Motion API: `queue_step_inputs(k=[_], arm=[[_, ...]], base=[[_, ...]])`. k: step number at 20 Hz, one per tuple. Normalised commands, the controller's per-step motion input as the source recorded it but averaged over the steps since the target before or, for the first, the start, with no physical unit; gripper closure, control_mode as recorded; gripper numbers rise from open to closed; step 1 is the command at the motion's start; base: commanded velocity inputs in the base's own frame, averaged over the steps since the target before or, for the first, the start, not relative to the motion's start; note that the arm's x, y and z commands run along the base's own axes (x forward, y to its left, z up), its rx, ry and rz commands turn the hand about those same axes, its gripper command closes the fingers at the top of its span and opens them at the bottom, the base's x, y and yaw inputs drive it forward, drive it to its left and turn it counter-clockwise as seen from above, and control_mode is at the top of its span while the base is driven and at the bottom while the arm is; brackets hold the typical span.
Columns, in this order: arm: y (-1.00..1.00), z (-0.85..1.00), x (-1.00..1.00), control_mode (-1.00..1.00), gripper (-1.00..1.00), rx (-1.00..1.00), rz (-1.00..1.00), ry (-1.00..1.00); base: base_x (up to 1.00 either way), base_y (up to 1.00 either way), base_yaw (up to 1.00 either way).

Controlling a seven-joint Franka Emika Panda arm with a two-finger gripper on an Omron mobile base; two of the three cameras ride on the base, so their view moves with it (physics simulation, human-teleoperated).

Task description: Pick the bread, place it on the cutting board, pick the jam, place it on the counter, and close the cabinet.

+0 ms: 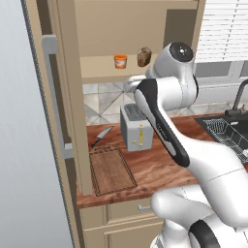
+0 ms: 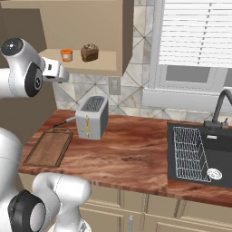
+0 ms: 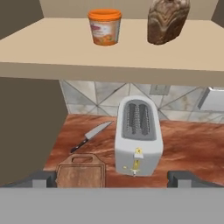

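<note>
The cabinet (image 1: pixel 104 72) stands open, its door (image 1: pixel 65 97) swung out to the left. On its shelf the orange jam (image 3: pixel 105 27) sits left of the dark bread (image 3: pixel 168 19); both also show from the base as jam (image 1: pixel 120 61) (image 2: pixel 66 55) and bread (image 1: pixel 144 56) (image 2: pixel 89 52). My gripper (image 3: pixel 113 178) is open with nothing between its fingertips, hanging in front of and slightly below the shelf, apart from both. The cutting board (image 1: pixel 112 169) (image 2: pixel 50 147) (image 3: pixel 81 171) lies bare at the left end of the counter (image 1: pixel 160 164) (image 2: pixel 131 154).
A silver toaster (image 1: pixel 137 127) (image 2: pixel 92 117) (image 3: pixel 138 135) stands on the counter under the shelf, right of the board. A knife (image 1: pixel 101 136) (image 3: pixel 89 136) lies behind the board. A black sink (image 2: pixel 199 154) with a faucet (image 2: pixel 219 106) takes the right end.
</note>
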Motion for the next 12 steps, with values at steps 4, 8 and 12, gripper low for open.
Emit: queue_step_inputs(k=[4, 8, 12], arm=[[0.13, 0.04, 0.16, -1.0, -1.0, 0.0, 0.0, -0.01], [0.1, 0.03, 0.27, -1.0, -1.0, 0.0, 0.0, -0.02], [0.01, 0.06, 0.26, -1.0, -1.0, 0.0, 0.0, -0.05]], base=[[0.0, 0.0, 0.0], [0.0, 0.0, 0.0], [0.0, 0.0, 0.0]])
